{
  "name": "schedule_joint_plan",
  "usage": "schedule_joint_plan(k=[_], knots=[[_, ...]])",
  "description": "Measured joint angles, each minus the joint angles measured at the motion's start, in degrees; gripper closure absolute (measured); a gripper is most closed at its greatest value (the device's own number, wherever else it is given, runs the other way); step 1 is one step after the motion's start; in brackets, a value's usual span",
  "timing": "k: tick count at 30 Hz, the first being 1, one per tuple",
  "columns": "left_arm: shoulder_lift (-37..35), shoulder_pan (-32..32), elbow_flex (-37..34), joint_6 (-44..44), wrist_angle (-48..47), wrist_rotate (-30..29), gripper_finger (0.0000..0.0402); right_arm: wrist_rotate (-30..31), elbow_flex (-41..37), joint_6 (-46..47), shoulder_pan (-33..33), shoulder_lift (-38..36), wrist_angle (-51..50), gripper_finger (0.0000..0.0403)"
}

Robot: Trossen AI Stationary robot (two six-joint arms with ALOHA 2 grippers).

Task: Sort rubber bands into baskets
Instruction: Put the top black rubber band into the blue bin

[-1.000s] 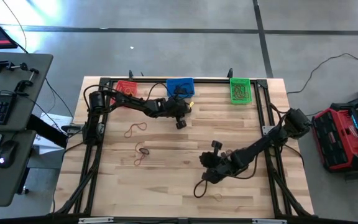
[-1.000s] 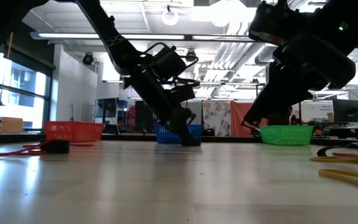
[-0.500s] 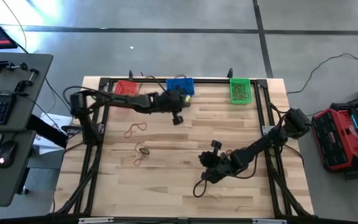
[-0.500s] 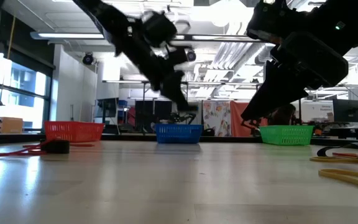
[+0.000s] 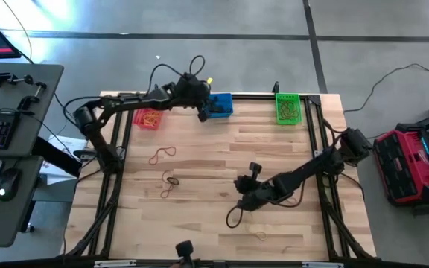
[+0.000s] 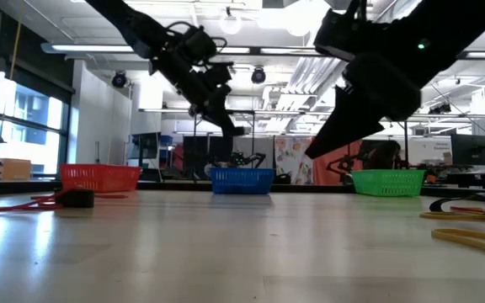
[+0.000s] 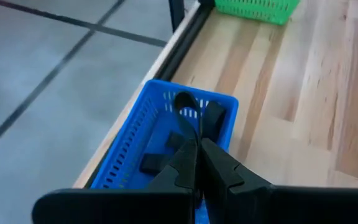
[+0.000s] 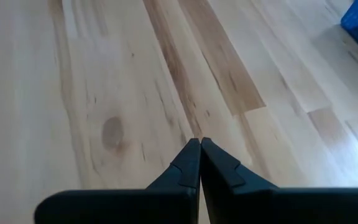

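My left gripper (image 7: 197, 144) hangs over the blue basket (image 7: 166, 134), shut on a black rubber band (image 7: 194, 109); the high view shows it (image 5: 203, 112) at the basket's left end. More black bands (image 7: 154, 163) lie in that basket. The red basket (image 5: 149, 119) and green basket (image 5: 287, 108) stand along the far edge. My right gripper (image 8: 199, 143) is shut with nothing in it over bare wood, near the table's middle (image 5: 239, 210). Loose bands lie on the wood: red-orange (image 5: 162, 155), dark (image 5: 171, 180), tan (image 5: 259, 237). My left gripper pinches the black band at the lower part of its loop (image 7: 196, 132) between the two fingertips. The fingers slant down from the table's left side. The loop sticks out beyond the tips, lifted clear above the blue basket.
In the low view a black band (image 6: 466, 202) and a yellow one (image 6: 470, 240) lie near the right edge, and a red band with a black one (image 6: 57, 200) at the left. A dark frame (image 5: 118, 149) runs around the tabletop. Open wood lies between the arms.
My left gripper has risen off the table in front of the blue basket. It has swung toward the far edge and a little left, ending over that basket, still shut. My right gripper has stayed about where it was.
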Motion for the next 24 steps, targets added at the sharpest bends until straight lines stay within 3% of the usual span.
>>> schedule_joint_plan(k=[9, 24], knots=[[7.95, 1.63, 4.78, 2.92, -4.76, 2.65, 0.0392, -2.88, 0.0, -3.57, -2.37, 0.0, 1.93, 0.0403], [10.76, 4.0, 4.88, 4.34, -4.88, 3.69, 0.0366, -3.03, 0.0, -5.33, -2.3, 0.0, 4.32, 0.0403]])
